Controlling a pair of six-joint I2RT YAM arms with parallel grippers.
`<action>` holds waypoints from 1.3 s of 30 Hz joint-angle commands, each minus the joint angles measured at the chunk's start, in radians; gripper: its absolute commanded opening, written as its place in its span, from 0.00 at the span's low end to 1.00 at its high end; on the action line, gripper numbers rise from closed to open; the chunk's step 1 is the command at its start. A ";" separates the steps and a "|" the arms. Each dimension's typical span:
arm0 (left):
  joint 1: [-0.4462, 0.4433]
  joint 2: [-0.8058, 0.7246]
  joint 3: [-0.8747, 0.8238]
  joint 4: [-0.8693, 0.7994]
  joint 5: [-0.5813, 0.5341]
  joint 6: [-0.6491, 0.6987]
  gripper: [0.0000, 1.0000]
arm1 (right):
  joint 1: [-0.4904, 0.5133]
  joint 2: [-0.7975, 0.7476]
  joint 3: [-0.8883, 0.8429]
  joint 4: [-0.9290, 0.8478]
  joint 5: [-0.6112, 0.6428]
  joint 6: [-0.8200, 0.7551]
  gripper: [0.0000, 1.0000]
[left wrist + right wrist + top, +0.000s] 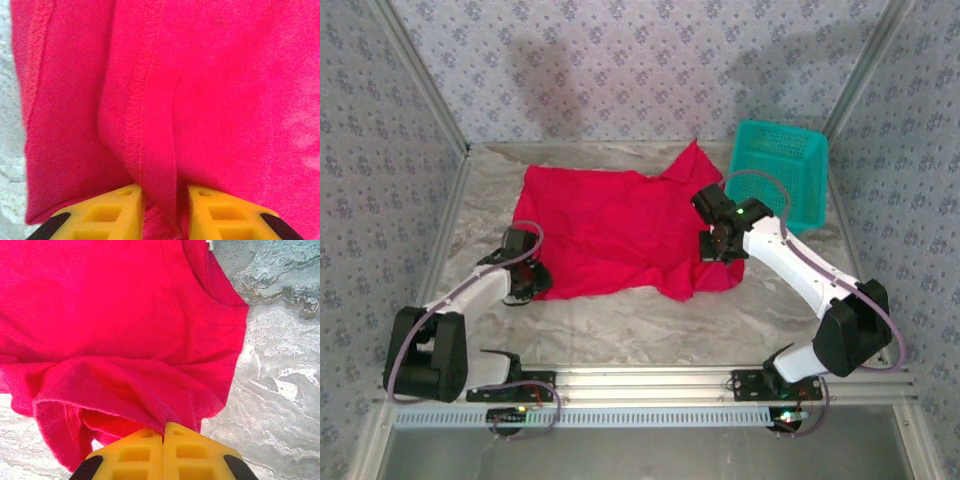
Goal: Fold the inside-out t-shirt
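The inside-out t-shirt [610,230] is bright red cloth spread across the middle of the marble table, rumpled along its near edge. At its near left corner my left gripper [532,283] sits low over the cloth. In the left wrist view a raised fold with a stitched seam [137,115] runs down between the yellow fingers [115,210], which stand a little apart and do not pinch it yet. My right gripper [712,250] is at the shirt's right side. Its fingertips [163,427] are pressed together on a bunched edge of cloth [125,380]. A small white tag [210,244] peeks at the top edge.
A teal mesh basket [780,170] stands at the back right, just beyond the right arm. Bare marble table [650,320] lies between the shirt and the arm bases. Patterned walls close in the left, back and right sides.
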 commanded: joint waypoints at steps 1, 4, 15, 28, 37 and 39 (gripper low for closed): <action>-0.006 0.030 0.036 0.016 -0.009 -0.008 0.26 | -0.003 0.008 0.008 -0.002 -0.013 0.008 0.00; -0.007 0.038 0.048 -0.005 -0.025 0.002 0.13 | -0.003 0.010 0.009 -0.010 -0.019 0.007 0.00; 0.148 -0.143 0.473 -0.252 0.217 0.048 0.00 | -0.141 -0.071 0.186 -0.052 0.010 -0.026 0.00; 0.478 -0.107 0.651 0.127 0.825 -0.347 0.00 | -0.413 -0.150 0.446 -0.131 -0.083 -0.102 0.00; 0.421 -0.108 0.640 0.031 0.833 -0.241 0.00 | -0.407 -0.115 0.518 -0.073 -0.194 -0.056 0.00; 0.345 -0.085 0.624 -0.108 0.738 -0.076 0.03 | -0.393 -0.107 0.499 -0.066 -0.194 -0.053 0.00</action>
